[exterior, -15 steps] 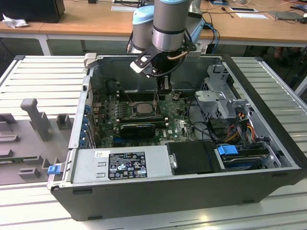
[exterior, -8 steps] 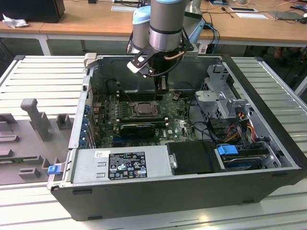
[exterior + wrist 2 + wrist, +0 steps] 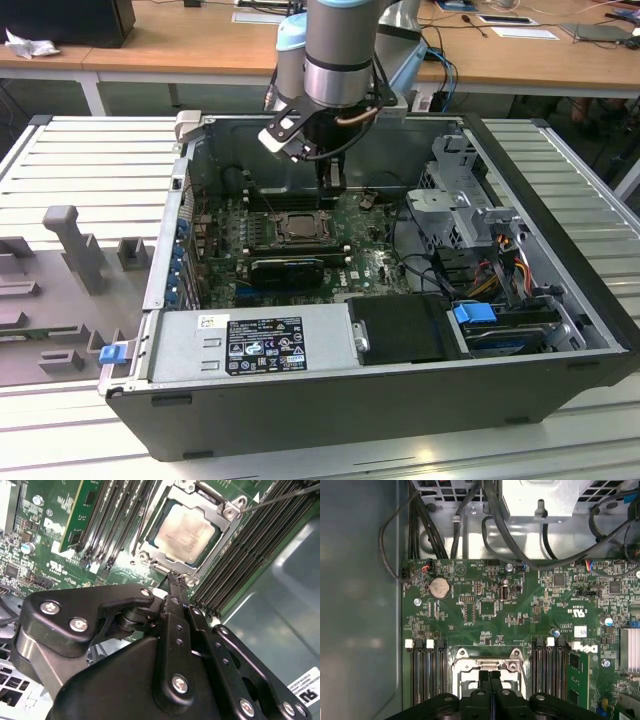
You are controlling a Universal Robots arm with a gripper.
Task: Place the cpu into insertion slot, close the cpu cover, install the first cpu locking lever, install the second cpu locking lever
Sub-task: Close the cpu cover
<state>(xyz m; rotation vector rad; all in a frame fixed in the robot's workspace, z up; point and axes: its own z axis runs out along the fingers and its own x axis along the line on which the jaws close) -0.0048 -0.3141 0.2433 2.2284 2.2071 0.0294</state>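
The cpu [image 3: 184,527] lies flat in the insertion slot [image 3: 297,228], its pale face showing through the cut-out of the cpu cover [image 3: 155,555]. The silver cover frame lies down over the chip. A thin metal locking lever [image 3: 280,498] sticks out from one socket corner, away from the frame. My gripper [image 3: 175,577] is shut with nothing between its fingers, and its tips sit right at the cover's edge. In the first wrist view the gripper [image 3: 490,676] hangs over the cover's [image 3: 487,664] rim. In the exterior view the gripper [image 3: 331,185] stands just behind the socket.
Long black memory slots [image 3: 427,675] flank the socket, with a green memory stick [image 3: 82,510] in one. A black expansion card [image 3: 290,268] and the power supply [image 3: 250,345] lie nearer the camera. The drive cage [image 3: 460,205] and cables [image 3: 445,535] crowd the case's right side.
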